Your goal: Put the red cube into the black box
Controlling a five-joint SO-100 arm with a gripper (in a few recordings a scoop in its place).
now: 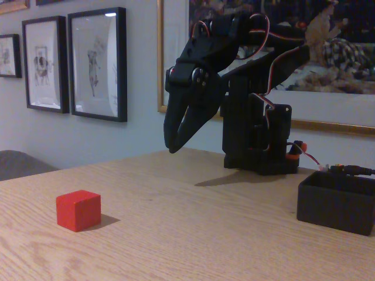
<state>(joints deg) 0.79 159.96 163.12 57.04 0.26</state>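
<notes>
Hanging above the counter [193,234], the end effector [176,143] points down, fingers nearly pressed together, holding nothing. The cube [78,210] sits well apart, lower left; the box [337,202] right.

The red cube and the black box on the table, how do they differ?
The red cube is bright red; the black box is matte black. The cube is small and equal-sided, the box wider and low. In the fixed view the cube sits left, the box right. Both rest on the wooden table.

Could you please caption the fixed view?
Black two-finger gripper hangs above wooden table; small red cube left, low black box right.
</notes>
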